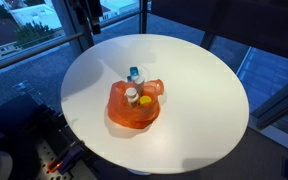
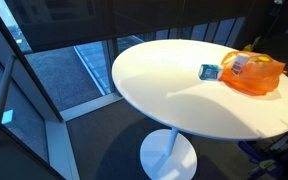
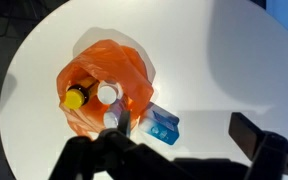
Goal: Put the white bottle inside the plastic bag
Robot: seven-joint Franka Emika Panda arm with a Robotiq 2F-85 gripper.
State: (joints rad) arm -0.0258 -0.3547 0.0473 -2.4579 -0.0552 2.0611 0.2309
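Observation:
The white bottle [image 3: 107, 94] with a white cap lies inside the orange plastic bag [image 3: 124, 68] in the middle of the round white table. It also shows inside the bag in both exterior views [image 1: 132, 95] [image 2: 240, 65]. A yellow-capped bottle [image 3: 75, 98] lies beside it in the bag [image 1: 119, 112] [image 2: 266, 78]. My gripper [image 3: 184, 135] is open and empty. It hangs well above the table, over the bare surface next to the bag. The arm [image 1: 87, 12] is at the table's far edge.
A small blue box [image 3: 162, 125] [image 1: 134, 74] [image 2: 210, 71] lies on the table [image 1: 194, 90] touching the bag's edge. The table stands on a single pedestal [image 2: 168, 152]. Glass walls and railings surround it.

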